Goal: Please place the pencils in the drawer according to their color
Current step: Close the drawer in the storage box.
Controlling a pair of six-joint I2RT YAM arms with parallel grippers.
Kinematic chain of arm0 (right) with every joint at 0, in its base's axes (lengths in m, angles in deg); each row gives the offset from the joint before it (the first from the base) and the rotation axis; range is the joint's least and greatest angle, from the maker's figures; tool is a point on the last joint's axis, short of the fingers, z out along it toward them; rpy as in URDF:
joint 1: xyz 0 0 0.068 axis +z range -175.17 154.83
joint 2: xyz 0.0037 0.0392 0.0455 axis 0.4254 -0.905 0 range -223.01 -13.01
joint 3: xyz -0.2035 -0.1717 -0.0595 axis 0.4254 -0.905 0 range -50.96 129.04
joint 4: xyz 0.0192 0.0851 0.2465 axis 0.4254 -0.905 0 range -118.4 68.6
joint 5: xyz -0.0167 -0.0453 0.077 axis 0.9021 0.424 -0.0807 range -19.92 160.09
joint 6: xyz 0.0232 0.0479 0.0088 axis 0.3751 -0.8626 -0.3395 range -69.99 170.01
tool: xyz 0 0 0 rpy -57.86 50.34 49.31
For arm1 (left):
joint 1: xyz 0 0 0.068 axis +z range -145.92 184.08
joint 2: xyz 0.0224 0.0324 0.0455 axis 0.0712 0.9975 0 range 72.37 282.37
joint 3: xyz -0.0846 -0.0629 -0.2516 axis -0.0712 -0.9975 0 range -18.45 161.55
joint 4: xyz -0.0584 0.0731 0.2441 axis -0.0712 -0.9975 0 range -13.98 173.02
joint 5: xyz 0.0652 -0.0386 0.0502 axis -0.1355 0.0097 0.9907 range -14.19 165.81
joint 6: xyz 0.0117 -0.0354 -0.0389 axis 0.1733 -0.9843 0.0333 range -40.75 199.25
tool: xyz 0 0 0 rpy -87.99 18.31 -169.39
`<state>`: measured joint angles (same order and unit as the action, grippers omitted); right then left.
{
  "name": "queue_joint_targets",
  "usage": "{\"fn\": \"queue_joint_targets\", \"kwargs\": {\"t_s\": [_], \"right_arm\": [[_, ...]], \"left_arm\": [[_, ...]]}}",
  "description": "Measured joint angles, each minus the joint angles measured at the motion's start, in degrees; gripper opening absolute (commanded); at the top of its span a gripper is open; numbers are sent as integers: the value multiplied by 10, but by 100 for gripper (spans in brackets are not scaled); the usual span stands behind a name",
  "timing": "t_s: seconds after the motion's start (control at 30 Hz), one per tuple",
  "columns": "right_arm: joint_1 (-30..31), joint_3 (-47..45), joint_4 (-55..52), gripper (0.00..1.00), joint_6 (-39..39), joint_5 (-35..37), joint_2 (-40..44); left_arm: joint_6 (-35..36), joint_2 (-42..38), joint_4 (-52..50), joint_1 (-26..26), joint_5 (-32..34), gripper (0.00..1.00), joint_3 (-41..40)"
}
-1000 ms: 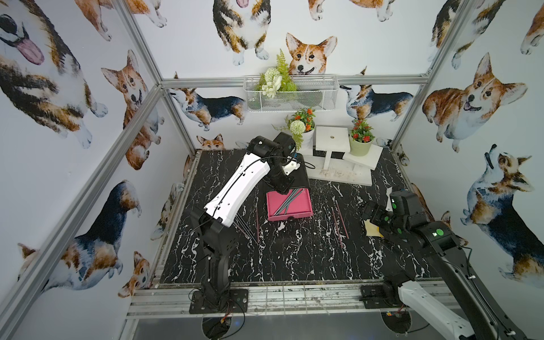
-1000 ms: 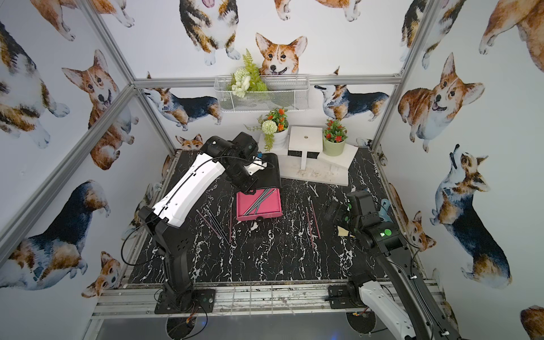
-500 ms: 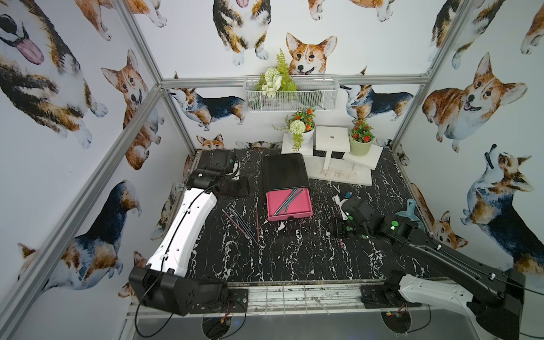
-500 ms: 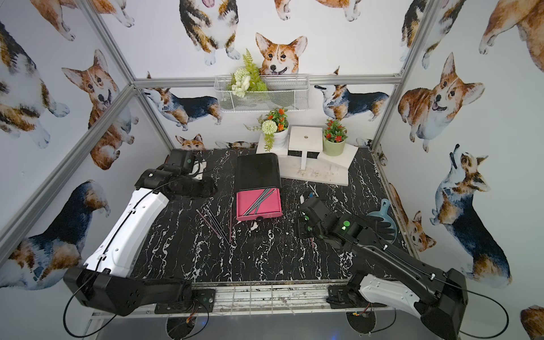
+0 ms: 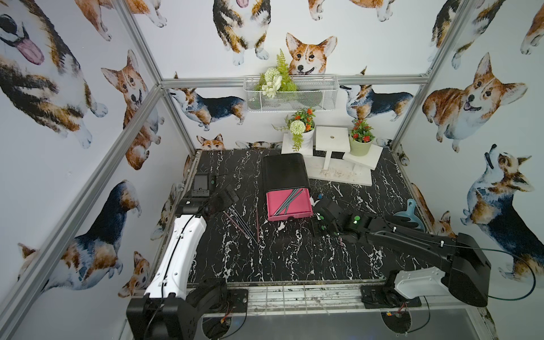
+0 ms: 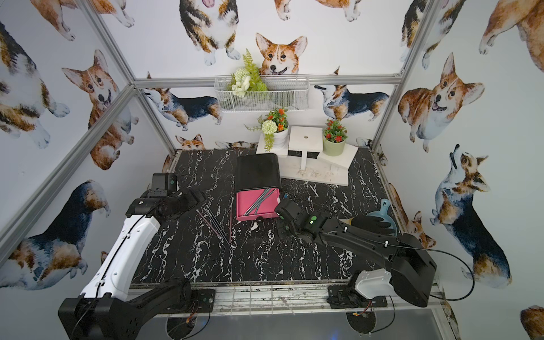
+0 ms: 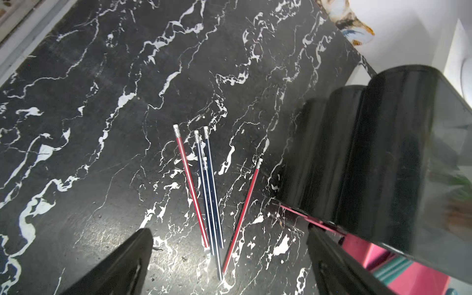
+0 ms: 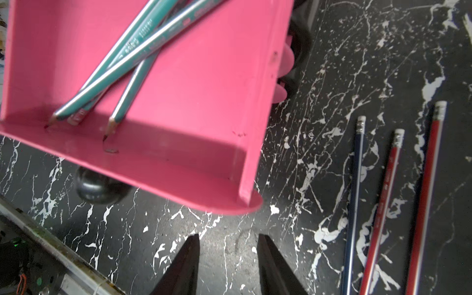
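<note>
left gripper (image 7: 227,229): your jaws spread wide, empty, over red and blue pencils (image 7: 208,194) lying on table (image 7: 89,127) | right gripper (image 8: 227,240): your jaws part-way apart, nothing between, just beside pink drawer (image 8: 204,89) | green pencils (image 8: 132,53): crossed inside drawer

The thin teal-green wooden pencils (image 8: 143,48) in the pink plastic drawer (image 8: 204,102) carry silver lettering too blurred to read.

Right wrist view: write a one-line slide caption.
Right gripper, jaws apart and empty, hovers near the pink drawer holding green pencils; red and blue pencils lie on the marble table.
</note>
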<state>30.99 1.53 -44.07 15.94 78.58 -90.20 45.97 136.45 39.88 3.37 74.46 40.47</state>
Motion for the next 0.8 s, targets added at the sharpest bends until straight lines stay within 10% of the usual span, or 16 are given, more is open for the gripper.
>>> {"fn": "queue_joint_targets", "kwargs": {"t_s": [0.8], "right_arm": [[-68,160,89,29,40,36,-186]], "left_arm": [[-24,-77,112,3,-36,100,-89]]}}
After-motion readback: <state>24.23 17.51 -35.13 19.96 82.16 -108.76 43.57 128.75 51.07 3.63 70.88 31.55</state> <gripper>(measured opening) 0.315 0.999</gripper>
